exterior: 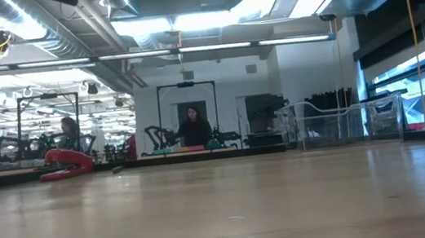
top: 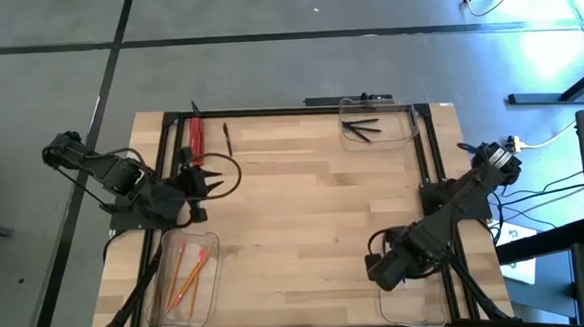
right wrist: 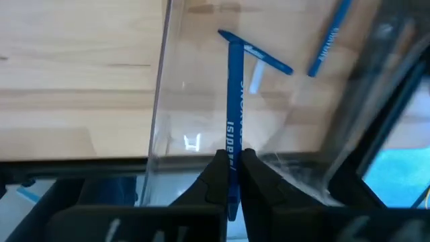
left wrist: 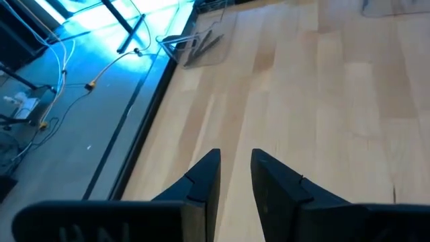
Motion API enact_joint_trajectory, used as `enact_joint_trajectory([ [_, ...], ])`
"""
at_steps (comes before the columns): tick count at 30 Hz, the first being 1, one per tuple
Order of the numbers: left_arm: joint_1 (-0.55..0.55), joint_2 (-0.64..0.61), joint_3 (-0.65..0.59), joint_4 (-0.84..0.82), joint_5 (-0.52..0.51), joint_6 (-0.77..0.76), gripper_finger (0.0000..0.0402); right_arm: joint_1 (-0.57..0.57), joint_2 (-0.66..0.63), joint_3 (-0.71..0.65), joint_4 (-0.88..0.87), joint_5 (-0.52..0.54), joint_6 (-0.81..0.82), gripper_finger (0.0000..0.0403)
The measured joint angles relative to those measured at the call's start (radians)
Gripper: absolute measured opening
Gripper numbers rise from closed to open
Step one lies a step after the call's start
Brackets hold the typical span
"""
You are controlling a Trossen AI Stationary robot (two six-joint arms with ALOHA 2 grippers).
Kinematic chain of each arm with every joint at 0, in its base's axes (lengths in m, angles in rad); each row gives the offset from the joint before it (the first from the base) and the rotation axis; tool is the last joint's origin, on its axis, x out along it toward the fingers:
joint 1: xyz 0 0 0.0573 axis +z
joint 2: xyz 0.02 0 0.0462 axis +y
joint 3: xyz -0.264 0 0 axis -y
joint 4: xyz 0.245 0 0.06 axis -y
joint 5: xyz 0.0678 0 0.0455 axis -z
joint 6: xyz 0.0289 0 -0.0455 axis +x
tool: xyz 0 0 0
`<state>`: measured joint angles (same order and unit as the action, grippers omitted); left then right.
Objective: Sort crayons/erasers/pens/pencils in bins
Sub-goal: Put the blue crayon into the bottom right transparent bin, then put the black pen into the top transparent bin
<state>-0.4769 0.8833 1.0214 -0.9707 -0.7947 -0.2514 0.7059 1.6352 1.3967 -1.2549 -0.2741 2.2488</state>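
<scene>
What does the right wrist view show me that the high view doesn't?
Only the right wrist view: the right gripper, its fingers shut on a blue crayon, held over the near-right bin, with two more blue crayons inside.

Only the high view: the left gripper near a loose pen, the pencils in the near-left bin, and the pens in the far bin.

Both: the wooden table.
</scene>
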Motion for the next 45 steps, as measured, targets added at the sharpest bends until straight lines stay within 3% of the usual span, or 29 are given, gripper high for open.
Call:
enact_joint_trajectory([
  [11,0.001,0.000,0.000,0.000,0.023,0.000,0.0077,0.000,0.000,-0.246,0.187,-0.016,-0.007,0.0021],
  [21,0.001,0.000,0.000,-0.006,0.031,0.001,0.0077,0.000,0.001,-0.336,0.256,-0.042,-0.030,0.0038],
  [38,0.016,-0.007,0.000,-0.019,0.044,-0.026,0.0077,-0.008,-0.012,-0.291,0.287,-0.044,0.022,0.0138],
  [45,0.148,-0.027,0.003,-0.022,0.135,-0.136,0.0077,-0.009,-0.048,-0.109,0.096,0.107,0.025,0.0140],
])
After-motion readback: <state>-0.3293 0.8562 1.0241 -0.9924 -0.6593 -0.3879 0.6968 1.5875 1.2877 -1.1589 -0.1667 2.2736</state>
